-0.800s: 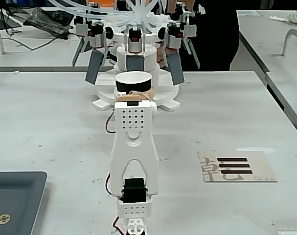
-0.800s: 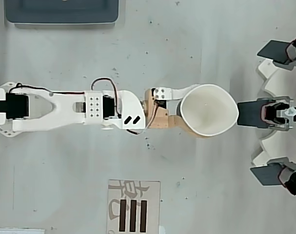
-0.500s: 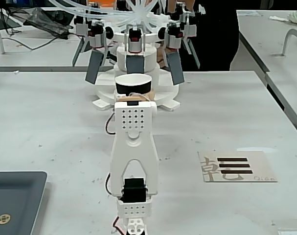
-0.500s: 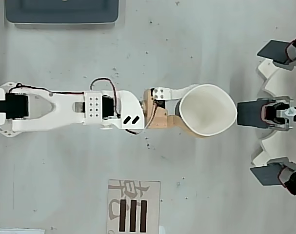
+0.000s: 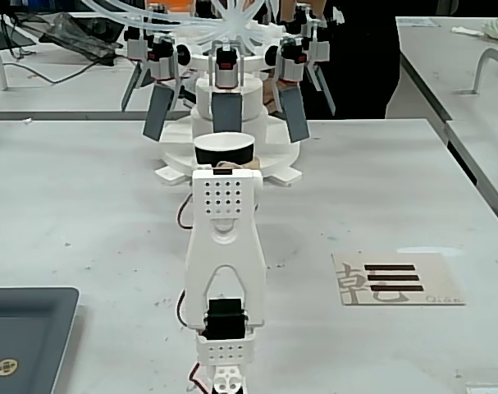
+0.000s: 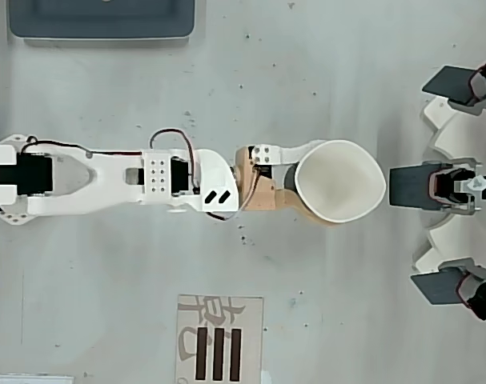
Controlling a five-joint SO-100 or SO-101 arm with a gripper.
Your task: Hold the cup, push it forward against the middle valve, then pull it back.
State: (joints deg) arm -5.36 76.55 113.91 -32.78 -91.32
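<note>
The cup (image 6: 339, 182), with a black wall and white inside, sits between the fingers of my gripper (image 6: 316, 182), which is shut on it; its rim looks slightly squeezed to an oval. One white finger (image 6: 305, 150) runs along one side and a tan finger (image 6: 295, 206) along the other. In the fixed view the cup (image 5: 225, 151) shows just above the white gripper head (image 5: 225, 197), which hides the fingers. The middle valve (image 6: 415, 186), an upright grey-blue paddle (image 5: 226, 111), stands directly ahead of the cup. A narrow gap shows between rim and paddle in the overhead view.
Slanted grey paddles (image 5: 159, 112) (image 5: 293, 115) flank the middle valve on a round white base (image 5: 179, 156) with clear tubes above. A dark tray (image 5: 23, 332) lies near the arm's base. A card with black bars (image 5: 396, 279) lies on the table.
</note>
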